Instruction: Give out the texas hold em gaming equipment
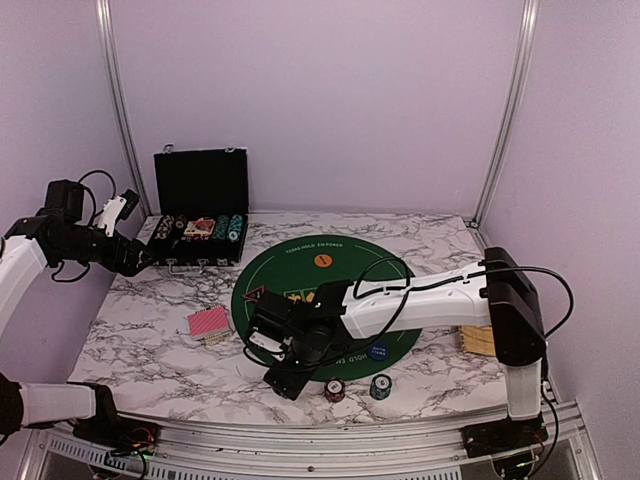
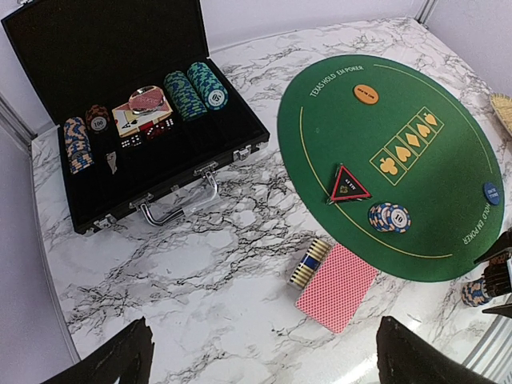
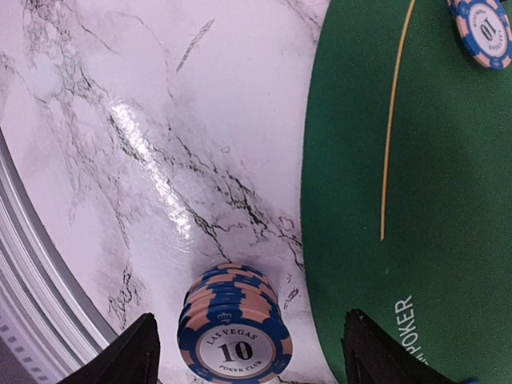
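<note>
Two stacks of poker chips show in the right wrist view, and the nearer one is the business in hand. That blue-and-pink chip stack [image 3: 234,344] stands upright on the marble table [image 3: 120,120], just off the rim of the green mat [image 3: 416,200] on the side toward the arms' bases. The right gripper [image 3: 250,320] hangs over it with a finger on each side. Both fingers stand clear of the chips, so the pincer is open and has hold of nothing. Straddling the stack this way looks like the set-up for a pinch across its width, presumably to carry it to a player's place. The second stack [image 3: 482,28] already sits just inside the mat's rim.

From overhead, a dark red stack [image 1: 335,390] and a teal stack [image 1: 380,386] show off that same near rim. Whether the first is the straddled one I cannot tell.

On the mat lie the orange button [image 2: 365,94] at its far side, the triangular marker [image 2: 349,184] near its left rim and the blue button [image 2: 491,194] by its rim, spread out as if marking roles. Left of the mat, the red-backed cards [image 2: 337,286] lie face down beside a roll of chips [image 2: 310,262] on its side. The open black case [image 2: 160,104] stands off the mat's far left with more chips in it. The left gripper [image 2: 262,344] hovers left of the mat, spread fully and empty, probably parked clear of the working arm.
</note>
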### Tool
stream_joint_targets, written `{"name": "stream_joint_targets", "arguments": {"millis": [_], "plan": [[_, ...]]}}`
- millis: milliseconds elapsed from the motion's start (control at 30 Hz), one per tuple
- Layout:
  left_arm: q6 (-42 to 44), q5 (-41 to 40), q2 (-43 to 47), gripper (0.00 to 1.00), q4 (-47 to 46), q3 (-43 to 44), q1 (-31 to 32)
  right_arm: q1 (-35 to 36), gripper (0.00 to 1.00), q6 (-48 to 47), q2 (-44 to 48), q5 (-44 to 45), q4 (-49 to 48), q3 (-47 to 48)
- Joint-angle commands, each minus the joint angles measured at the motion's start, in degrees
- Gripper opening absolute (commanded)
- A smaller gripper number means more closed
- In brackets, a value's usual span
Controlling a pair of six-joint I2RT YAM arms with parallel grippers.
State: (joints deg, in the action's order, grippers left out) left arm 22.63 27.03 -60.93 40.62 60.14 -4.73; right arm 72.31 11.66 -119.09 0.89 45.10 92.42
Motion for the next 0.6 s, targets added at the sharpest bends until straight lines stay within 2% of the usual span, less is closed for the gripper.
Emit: {"name": "stream_joint_targets", "arguments": {"millis": [0,200,467,567], "plan": [[0.6,1.0,0.6,0.99,1.5,1.3,-0.3,0.5,0.74,-0.8,-1.1,-0.1,0.1,2.1],[0.7,0.9,0.5,0.99,1.4,1.6,-0.2,0.5,0.66,-0.7,-1.3,-0.3,0.0,2.2],[1.0,0.8,0.6,0.99,1.6,1.6,-0.2,0.5,0.44,-0.7,-1.1,-0.3,0.4,2.3],[1.1,0.8,0.7,0.99,1.6,1.6,-0.3,0.3,0.39,-0.7,-0.6,0.3,1.1,2.9]]}}
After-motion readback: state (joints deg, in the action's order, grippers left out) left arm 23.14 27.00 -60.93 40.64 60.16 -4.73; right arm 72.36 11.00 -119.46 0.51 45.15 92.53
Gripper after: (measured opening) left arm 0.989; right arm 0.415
